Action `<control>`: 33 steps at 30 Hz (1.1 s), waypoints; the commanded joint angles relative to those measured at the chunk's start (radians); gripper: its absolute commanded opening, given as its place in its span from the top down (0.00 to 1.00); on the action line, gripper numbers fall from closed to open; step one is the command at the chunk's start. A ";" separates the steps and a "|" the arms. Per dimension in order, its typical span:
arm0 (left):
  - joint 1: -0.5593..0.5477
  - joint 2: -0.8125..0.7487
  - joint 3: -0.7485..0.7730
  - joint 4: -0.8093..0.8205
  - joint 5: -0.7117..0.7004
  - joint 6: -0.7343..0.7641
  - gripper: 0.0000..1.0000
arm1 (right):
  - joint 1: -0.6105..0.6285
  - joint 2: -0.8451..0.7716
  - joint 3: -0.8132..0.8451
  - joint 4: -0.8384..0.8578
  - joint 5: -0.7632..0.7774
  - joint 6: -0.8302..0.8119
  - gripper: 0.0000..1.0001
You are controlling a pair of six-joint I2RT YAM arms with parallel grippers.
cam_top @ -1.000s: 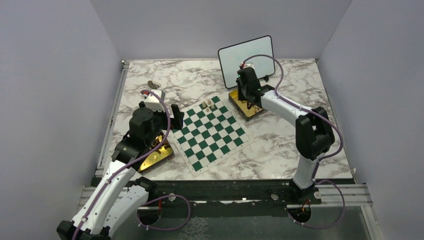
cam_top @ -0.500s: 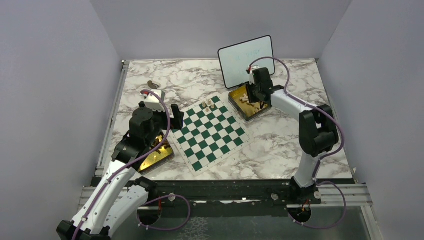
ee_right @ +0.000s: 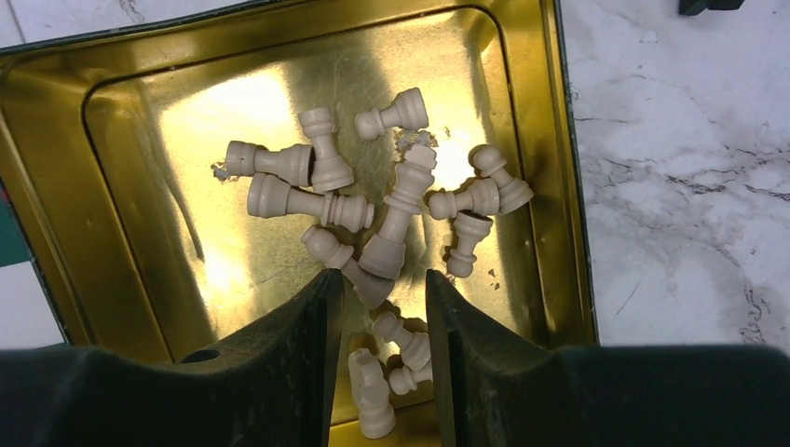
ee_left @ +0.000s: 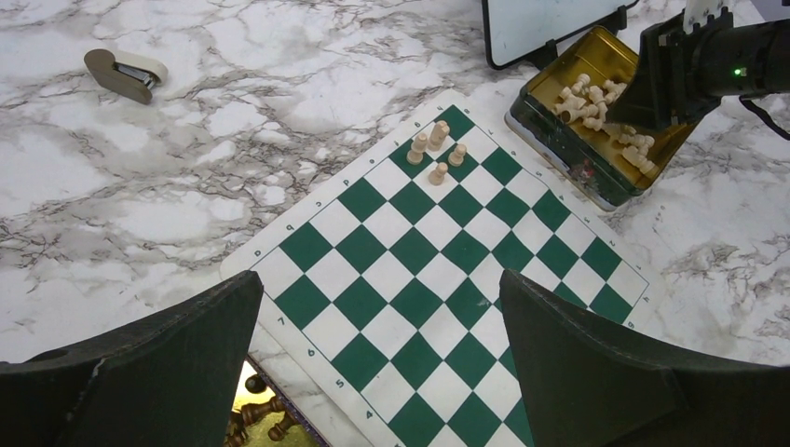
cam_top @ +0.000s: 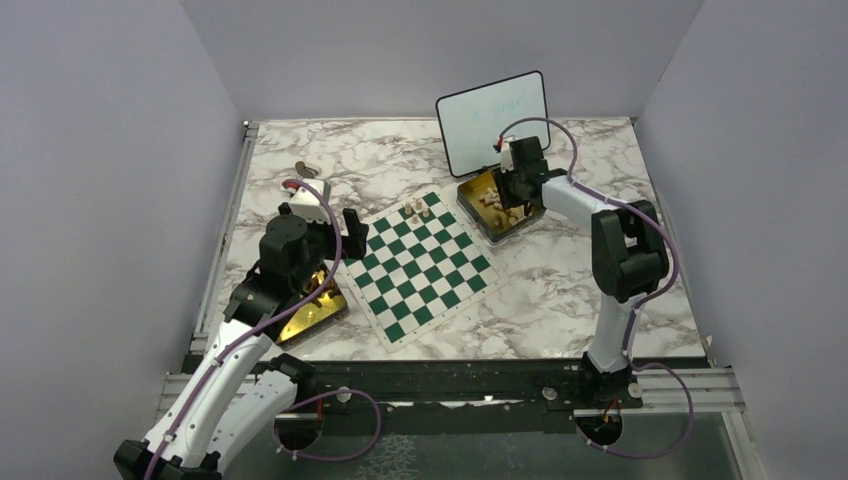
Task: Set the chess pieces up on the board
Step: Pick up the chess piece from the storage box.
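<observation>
Top view. The board [cam_top: 420, 265] lies mid-table [cam_top: 560, 290], turned so one corner points to 12 o'clock. A few pale pieces [cam_top: 417, 209] stand on the squares at that corner; the other squares are bare. The right tin [cam_top: 495, 232] sits just off the board at 2 o'clock, with the whiteboard [cam_top: 492, 120] upright behind it at 12. The right gripper [cam_top: 515, 195] hangs over this tin, pointing down. The left tin [cam_top: 310, 312] lies at the board's 8 o'clock, partly under the left arm. The left gripper [cam_top: 350, 232] hovers at the board's 9 o'clock edge and holds nothing. A stapler [cam_top: 305, 170] lies at 11 o'clock, well apart from the board.

Left wrist view. Jaws spread as wide as they go, with the board between them and below. Four pieces stand in a tight cluster at the far corner, around 12 o'clock. The right tin is at 2 o'clock with loose pale pieces in it. Dark pieces [ee_left: 256, 419] show at 7 o'clock, at the frame's bottom edge.

Right wrist view. Jaws a little apart, a narrow gap between them, over the tin's near side. About a dozen pale pieces lie tumbled on the gold floor from the centre towards 6 o'clock. Two or three lie in the gap. None looks pinched, and I cannot tell whether the tips touch any.
</observation>
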 commanded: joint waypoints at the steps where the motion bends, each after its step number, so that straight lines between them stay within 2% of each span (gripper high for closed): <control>1: -0.005 0.003 -0.008 0.014 -0.001 0.007 0.01 | -0.003 0.038 0.017 -0.016 -0.028 -0.029 0.57; 25: -0.006 0.011 -0.008 0.015 -0.002 0.008 0.01 | -0.003 0.085 0.004 0.005 -0.159 -0.053 0.58; 33: -0.006 0.012 -0.008 0.016 -0.002 0.007 0.01 | -0.004 0.091 0.004 0.009 -0.181 -0.065 0.66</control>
